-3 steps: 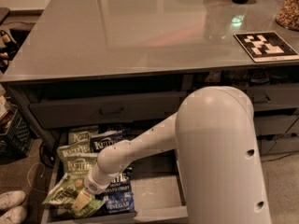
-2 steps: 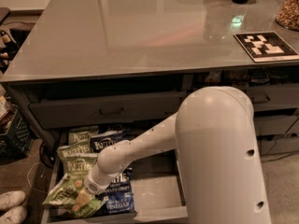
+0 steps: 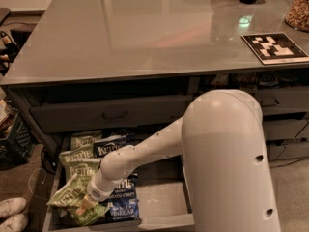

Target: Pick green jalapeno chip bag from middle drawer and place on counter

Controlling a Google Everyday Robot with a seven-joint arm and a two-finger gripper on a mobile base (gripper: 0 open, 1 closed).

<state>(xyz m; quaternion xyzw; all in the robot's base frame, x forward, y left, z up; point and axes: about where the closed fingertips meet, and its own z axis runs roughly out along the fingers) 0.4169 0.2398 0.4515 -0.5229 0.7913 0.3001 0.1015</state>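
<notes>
The middle drawer (image 3: 159,197) stands pulled open below the counter (image 3: 145,33), with several Kettle chip bags lying in its left half. A light green jalapeno chip bag (image 3: 67,193) lies crumpled at the drawer's front left corner. My gripper (image 3: 86,204) reaches down from the white arm and sits on this bag, near its lower right part. More green bags (image 3: 77,161) lie behind it, and dark blue bags (image 3: 120,199) lie to its right.
A black-and-white patterned board (image 3: 274,47) lies on the counter's right side. A closed upper drawer (image 3: 113,114) sits under the counter edge. White shoes (image 3: 12,214) and a dark crate (image 3: 12,139) stand on the floor at the left. My big white arm housing (image 3: 227,163) fills the lower right.
</notes>
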